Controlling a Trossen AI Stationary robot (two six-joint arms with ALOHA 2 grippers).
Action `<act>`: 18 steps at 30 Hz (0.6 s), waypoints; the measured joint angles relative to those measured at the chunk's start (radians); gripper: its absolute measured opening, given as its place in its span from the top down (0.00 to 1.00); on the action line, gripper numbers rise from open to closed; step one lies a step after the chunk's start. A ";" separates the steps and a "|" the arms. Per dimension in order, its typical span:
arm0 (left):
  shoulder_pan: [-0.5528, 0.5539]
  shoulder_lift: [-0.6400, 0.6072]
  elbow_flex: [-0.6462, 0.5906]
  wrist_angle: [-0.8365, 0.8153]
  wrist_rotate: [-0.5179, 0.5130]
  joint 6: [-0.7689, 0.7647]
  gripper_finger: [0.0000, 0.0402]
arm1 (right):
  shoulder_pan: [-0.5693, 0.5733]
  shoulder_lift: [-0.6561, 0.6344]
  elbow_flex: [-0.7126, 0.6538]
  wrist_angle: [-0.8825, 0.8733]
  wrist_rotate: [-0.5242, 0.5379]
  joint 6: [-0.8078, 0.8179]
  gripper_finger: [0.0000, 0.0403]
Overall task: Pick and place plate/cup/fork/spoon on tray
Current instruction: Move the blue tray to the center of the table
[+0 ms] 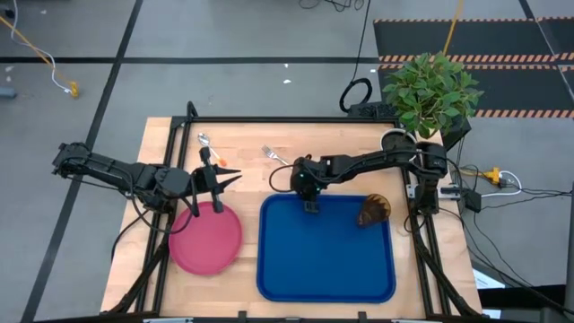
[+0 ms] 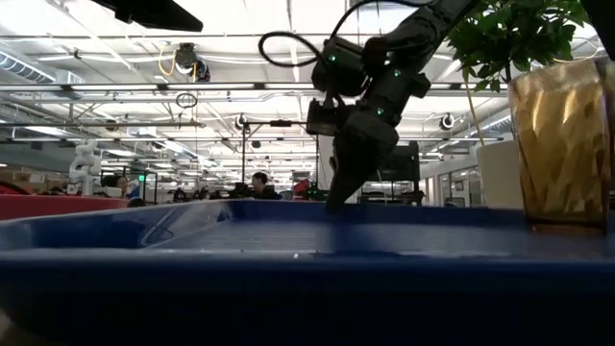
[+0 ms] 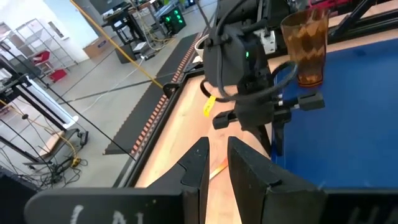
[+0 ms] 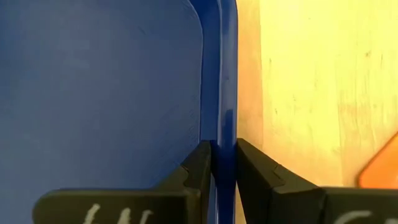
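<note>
On one blue tray (image 1: 327, 260), one cup (image 1: 373, 212), right gripper (image 1: 311, 206) clamping the rim, left gripper (image 1: 218, 179) nearly closed, empty

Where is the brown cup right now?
In the high view, the cup sits inside the blue tray, near its far right corner, in front of the potted plant and to the right of the right gripper.

In the low view the cup (image 2: 564, 144) is cut off by the picture's right edge, and the tray (image 2: 288, 259) fills the foreground as a blur, hiding the table surface behind its rim. In the right wrist view an orange shape (image 4: 380, 169) is cut off at the picture's edge; whether it is the fork's handle cannot be told. From above, the spoon (image 1: 205, 141) is too small to make out clearly.
</note>
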 joint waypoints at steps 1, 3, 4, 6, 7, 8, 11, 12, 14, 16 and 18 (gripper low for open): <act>0.000 0.000 0.000 0.000 0.000 0.001 0.84 | -0.001 0.009 0.000 0.003 -0.001 -0.001 0.88; 0.001 0.000 0.000 0.001 0.000 0.001 0.84 | -0.006 0.031 0.000 0.029 -0.025 -0.004 0.88; 0.001 0.000 0.000 0.001 0.000 0.002 0.84 | -0.008 0.041 0.000 0.040 -0.034 -0.004 0.88; 0.001 0.000 0.000 0.002 0.000 0.004 0.84 | -0.012 0.060 0.003 0.065 -0.054 -0.007 0.88; 0.002 0.000 0.000 0.002 0.000 0.005 0.84 | -0.014 0.069 0.007 0.081 -0.060 -0.008 0.88; 0.003 0.000 0.000 0.001 0.000 0.006 0.84 | -0.016 0.076 0.012 0.089 -0.060 -0.013 0.88; 0.006 0.000 0.000 0.002 0.000 0.006 0.84 | -0.021 0.090 0.023 0.112 -0.064 -0.025 0.88; 0.007 0.000 0.000 0.001 0.000 0.006 0.84 | -0.024 0.092 0.028 0.117 -0.063 -0.032 0.88; 0.008 0.000 0.000 0.002 0.000 0.006 0.84 | -0.030 0.094 0.040 0.112 -0.056 -0.043 0.88; 0.009 0.000 0.000 0.002 0.000 0.009 0.84 | -0.041 0.095 0.047 0.111 -0.051 -0.054 0.88; 0.009 0.000 0.000 0.002 0.000 0.009 0.84 | -0.053 0.095 0.053 0.111 -0.049 -0.060 0.88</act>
